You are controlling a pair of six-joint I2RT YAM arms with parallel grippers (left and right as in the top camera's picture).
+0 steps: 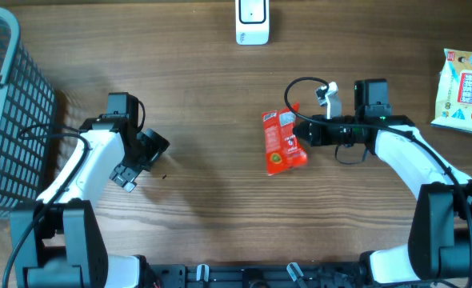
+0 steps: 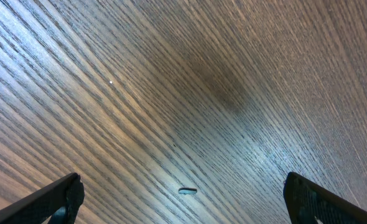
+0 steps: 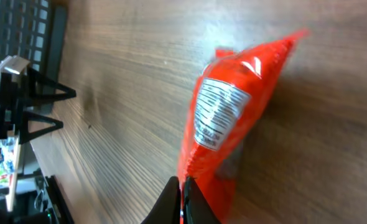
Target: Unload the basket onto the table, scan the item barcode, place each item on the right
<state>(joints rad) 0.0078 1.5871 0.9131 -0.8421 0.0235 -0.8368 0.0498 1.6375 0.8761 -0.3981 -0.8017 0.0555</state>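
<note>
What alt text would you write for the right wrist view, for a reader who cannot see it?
A red snack packet, white printed label facing the camera, is pinched at its edge by the right end effector. Wooden table fills the background.

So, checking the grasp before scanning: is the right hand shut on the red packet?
Shut: the right hand pinches the red packet by its edge, tips together.

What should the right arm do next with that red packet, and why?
Probably let go of the red packet. The right tool is shut on its edge, and it seems to lie on the table, well apart from the white scanner at the far edge. Letting go first should free it to be gripped afresh.
</note>
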